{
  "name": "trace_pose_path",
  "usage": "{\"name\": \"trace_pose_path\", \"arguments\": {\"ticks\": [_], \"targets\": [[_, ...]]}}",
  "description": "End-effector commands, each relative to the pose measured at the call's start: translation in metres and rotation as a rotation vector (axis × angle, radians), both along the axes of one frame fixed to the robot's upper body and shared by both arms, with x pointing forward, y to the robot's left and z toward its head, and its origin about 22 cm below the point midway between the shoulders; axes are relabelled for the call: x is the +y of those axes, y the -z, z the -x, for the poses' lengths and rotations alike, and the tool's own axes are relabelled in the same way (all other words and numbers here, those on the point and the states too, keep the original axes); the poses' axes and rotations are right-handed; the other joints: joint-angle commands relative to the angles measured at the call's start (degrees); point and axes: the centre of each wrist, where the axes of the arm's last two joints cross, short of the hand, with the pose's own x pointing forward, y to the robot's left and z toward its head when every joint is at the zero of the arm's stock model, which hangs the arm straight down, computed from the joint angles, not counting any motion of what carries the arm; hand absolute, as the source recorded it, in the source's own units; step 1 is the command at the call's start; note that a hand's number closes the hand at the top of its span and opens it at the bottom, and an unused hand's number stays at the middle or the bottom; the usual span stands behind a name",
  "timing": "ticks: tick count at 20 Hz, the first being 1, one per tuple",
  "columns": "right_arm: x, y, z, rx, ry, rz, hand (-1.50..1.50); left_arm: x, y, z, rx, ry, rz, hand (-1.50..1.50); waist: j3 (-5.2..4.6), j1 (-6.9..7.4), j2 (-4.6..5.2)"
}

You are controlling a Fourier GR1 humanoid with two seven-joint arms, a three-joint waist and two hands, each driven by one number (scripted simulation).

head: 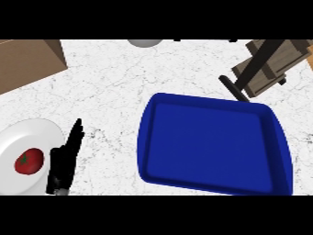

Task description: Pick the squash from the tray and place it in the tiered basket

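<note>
The blue tray lies right of centre on the white marble counter, and nothing shows inside it. No squash is visible anywhere. The tiered basket, wooden slats on a black frame, stands at the top right just beyond the tray's far corner. My left hand rests at the lower left with its fingers straight and pointing up, open and holding nothing, well left of the tray. My right hand does not show.
A white plate with a red tomato sits at the left edge, beside my left hand. A brown box fills the top left corner. A pale round object peeks in at the top edge.
</note>
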Motion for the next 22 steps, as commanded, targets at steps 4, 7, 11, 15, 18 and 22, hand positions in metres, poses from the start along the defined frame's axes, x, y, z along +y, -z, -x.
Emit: {"name": "trace_pose_path", "arguments": {"ticks": [4,7,11,15,18,22], "targets": [[-0.012,-0.022,0.019,-0.239,0.137,0.034,-1.50,0.008,0.004,0.008,0.002,-0.025,0.002,0.00,-0.05,-1.09,-0.57],[-0.053,-0.035,0.045,-0.291,0.303,0.054,-1.50,0.019,-0.001,0.011,0.017,-0.031,0.000,0.00,-0.03,-1.99,-0.88],[-0.073,-0.062,0.077,-0.283,0.443,0.025,-1.50,0.005,0.002,-0.001,0.014,-0.044,0.005,0.00,-0.08,-3.09,-0.95],[-0.088,-0.074,0.125,-0.331,0.492,0.015,-1.50,0.026,0.006,0.010,0.021,-0.071,0.007,0.00,-0.06,-4.38,-1.46],[-0.101,-0.086,0.169,-0.326,0.451,0.015,-1.50,0.034,0.001,0.014,0.035,-0.101,-0.011,0.00,0.03,-5.56,-1.95],[-0.118,-0.091,0.222,-0.297,0.459,0.013,-1.50,0.026,0.004,0.024,0.026,-0.103,-0.014,0.00,0.08,-6.45,-2.15]]}}
